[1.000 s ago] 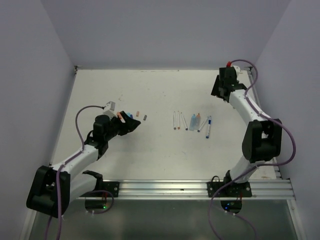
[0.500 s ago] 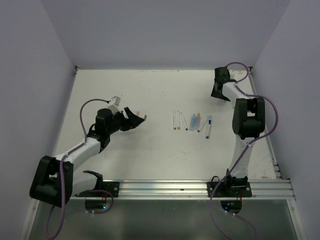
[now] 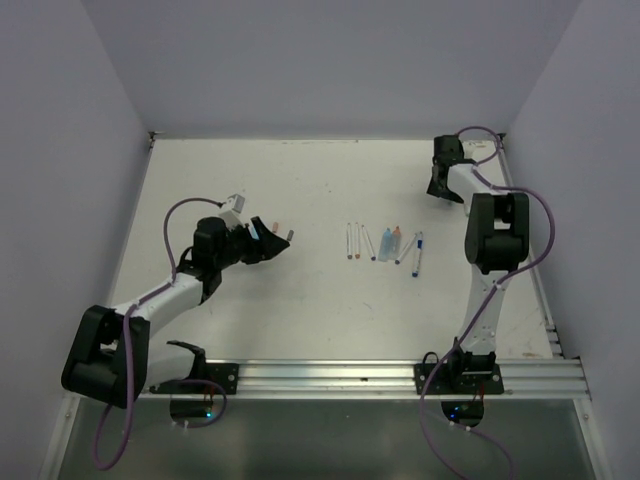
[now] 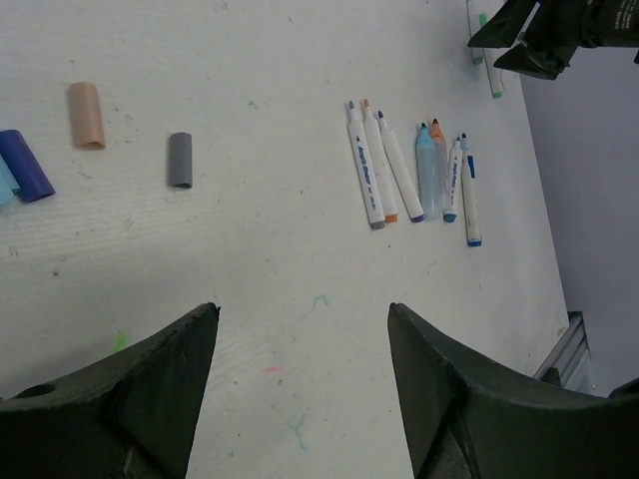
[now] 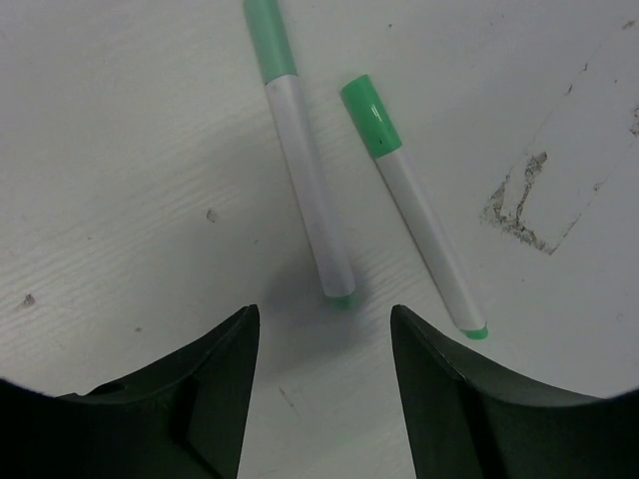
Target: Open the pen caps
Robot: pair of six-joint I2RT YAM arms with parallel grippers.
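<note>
Several white-barrelled pens point(image 4: 409, 170) lie side by side mid-table, also in the top view point(image 3: 385, 243). Loose pen caps lie left of them: orange point(image 4: 86, 115), grey point(image 4: 180, 159), blue point(image 4: 25, 165) and a light blue one point(image 4: 4, 186) at the frame edge. My left gripper point(image 4: 303, 309) is open and empty, held up above the table near the caps point(image 3: 265, 243). My right gripper point(image 5: 324, 314) is open and empty at the back right point(image 3: 437, 188). Just ahead of it lie two capped green pens point(image 5: 305, 175) point(image 5: 424, 225), caps point(image 5: 268, 35) point(image 5: 371, 115) on.
The table's point(image 3: 300, 180) walls close in at the back and both sides. The right arm's elbow point(image 3: 497, 235) rises near the right edge. A grey scuffed rectangle mark point(image 5: 519, 195) is on the table beside the green pens.
My right arm has folded upright, its gripper dropping low over the green pens at the back right. My left gripper has shifted slightly right beside the loose caps.
</note>
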